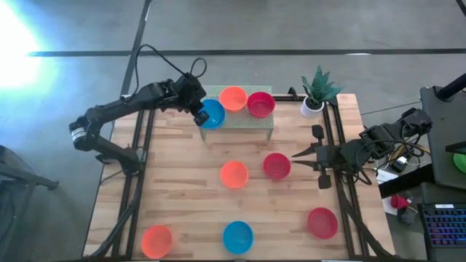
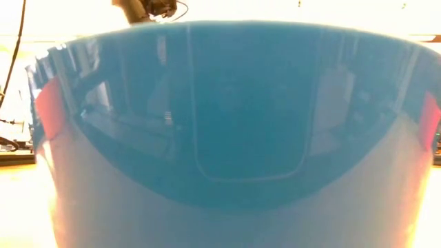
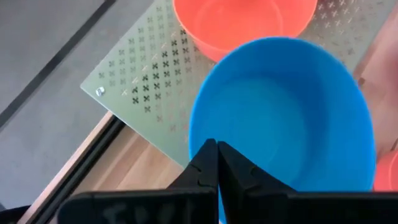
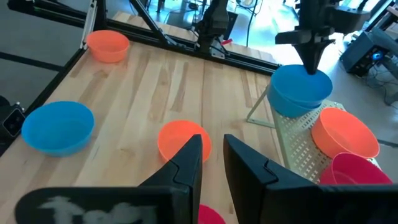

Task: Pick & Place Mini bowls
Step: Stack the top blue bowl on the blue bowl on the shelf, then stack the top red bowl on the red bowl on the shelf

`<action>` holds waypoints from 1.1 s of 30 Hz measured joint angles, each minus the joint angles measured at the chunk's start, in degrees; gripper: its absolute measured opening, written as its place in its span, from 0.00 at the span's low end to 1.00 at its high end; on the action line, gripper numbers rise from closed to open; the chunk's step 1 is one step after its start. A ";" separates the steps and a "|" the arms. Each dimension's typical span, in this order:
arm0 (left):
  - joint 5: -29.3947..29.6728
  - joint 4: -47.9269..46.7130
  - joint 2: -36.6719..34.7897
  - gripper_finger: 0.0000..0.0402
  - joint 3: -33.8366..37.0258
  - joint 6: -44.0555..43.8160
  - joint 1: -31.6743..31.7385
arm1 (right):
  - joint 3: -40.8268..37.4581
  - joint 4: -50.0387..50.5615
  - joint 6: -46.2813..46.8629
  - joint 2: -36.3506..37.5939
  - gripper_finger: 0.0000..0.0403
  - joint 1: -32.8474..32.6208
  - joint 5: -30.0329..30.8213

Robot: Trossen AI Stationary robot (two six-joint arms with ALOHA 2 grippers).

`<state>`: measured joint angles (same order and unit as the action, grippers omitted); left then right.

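1. Across the low view, a blue bowl (image 2: 227, 110) standing close to the lens hides nearly everything behind it.
2. At the table's far edge, the left gripper (image 1: 198, 113) pinches the rim of a blue mini bowl (image 1: 212, 113), fingers closed tight on it, over the perforated stand (image 1: 247, 122).
3. That bowl sits mouth-up, round and plain, beside an orange bowl (image 1: 233, 97) and a red bowl (image 1: 261, 103).
4. Off the right edge, the right gripper (image 1: 300, 154) waits, fingers narrowly apart, holding nothing.

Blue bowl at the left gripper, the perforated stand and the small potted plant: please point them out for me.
blue bowl (image 3: 292, 118): left wrist view, on its inner floor.
perforated stand (image 1: 251, 121): high view, on its bare top surface near the front edge.
potted plant (image 1: 319, 86): high view, on its green leaves.
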<state>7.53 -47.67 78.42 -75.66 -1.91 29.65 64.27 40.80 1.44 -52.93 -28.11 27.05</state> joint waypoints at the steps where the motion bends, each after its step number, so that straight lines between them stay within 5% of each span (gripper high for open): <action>1: -0.02 0.03 0.01 0.00 0.07 0.00 0.00 | 0.00 0.00 0.00 0.00 0.15 0.02 0.00; 10: 0.00 2.91 -0.16 0.00 -4.25 0.97 0.00 | 0.00 0.00 0.08 0.00 0.15 0.01 0.00; 33: 0.07 10.45 0.05 0.00 -1.79 3.29 -0.35 | 0.00 0.11 0.08 0.00 0.15 0.00 -0.04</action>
<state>7.60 -37.22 78.47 -77.45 1.37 29.30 64.27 40.91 1.52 -52.93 -28.12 27.01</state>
